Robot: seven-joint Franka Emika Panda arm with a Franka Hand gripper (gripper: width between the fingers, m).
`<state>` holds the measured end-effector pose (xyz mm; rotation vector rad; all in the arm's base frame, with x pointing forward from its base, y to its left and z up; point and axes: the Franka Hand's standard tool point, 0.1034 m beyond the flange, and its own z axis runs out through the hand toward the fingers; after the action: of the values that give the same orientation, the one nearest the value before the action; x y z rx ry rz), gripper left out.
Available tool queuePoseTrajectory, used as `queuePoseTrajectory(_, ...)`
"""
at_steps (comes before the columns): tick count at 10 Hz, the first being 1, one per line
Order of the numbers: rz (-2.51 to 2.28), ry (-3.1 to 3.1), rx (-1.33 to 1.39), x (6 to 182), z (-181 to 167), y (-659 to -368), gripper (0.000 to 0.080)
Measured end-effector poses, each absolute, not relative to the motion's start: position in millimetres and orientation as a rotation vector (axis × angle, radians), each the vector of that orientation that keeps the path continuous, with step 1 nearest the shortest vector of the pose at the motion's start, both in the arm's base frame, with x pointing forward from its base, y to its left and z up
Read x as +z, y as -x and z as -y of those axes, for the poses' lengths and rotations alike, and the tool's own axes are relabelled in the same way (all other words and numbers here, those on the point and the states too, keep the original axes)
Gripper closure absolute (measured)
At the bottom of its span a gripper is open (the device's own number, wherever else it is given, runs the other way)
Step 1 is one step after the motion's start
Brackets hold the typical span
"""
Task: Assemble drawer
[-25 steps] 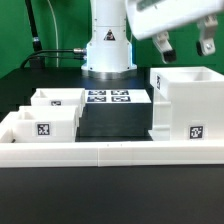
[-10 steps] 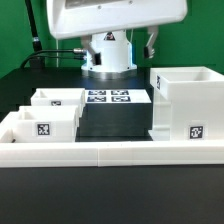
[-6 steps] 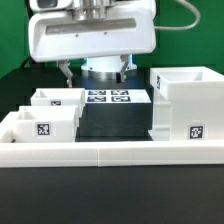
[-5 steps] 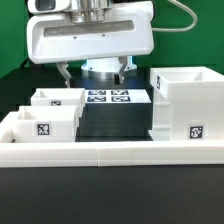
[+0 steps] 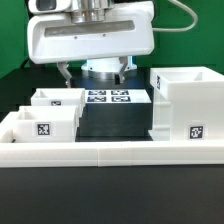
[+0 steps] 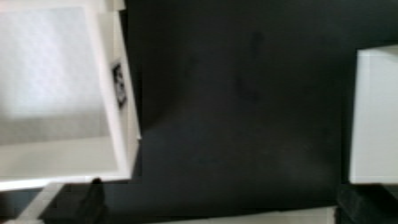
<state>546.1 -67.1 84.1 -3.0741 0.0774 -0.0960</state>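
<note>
The tall white housing (image 5: 185, 100) of the drawer stands at the exterior view's right, with a square tag on its front. Two shallow white trays (image 5: 55, 98) (image 5: 40, 125) sit at the left, each tagged. My gripper (image 5: 95, 70) hangs above the middle of the table, in front of the marker board, open wide and empty. Its dark fingertips (image 5: 66, 72) show below the white hand. In the wrist view the gripper (image 6: 217, 205) is open over bare black table. A tray (image 6: 63, 90) lies to one side and a white part (image 6: 377, 115), likely the housing, to the other.
The marker board (image 5: 107, 97) lies flat between the trays and the housing. The long low white wall (image 5: 110, 150) runs along the front of the table. The arm's base (image 5: 107, 62) stands behind the marker board, in front of a green backdrop.
The gripper came from the exterior view's upper right to above the middle, towards the left. It has held still for the last half second. The parts have not moved.
</note>
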Motion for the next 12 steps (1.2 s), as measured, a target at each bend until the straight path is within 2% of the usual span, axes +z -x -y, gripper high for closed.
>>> queuePoseTrajectory(7,-0.049,3.102,-0.075,46.0,91.9,-532.3,0.0151)
queuePoseTrajectory(12,-0.045,3.122,-0.06,18.3,92.8,-517.9,0.0151)
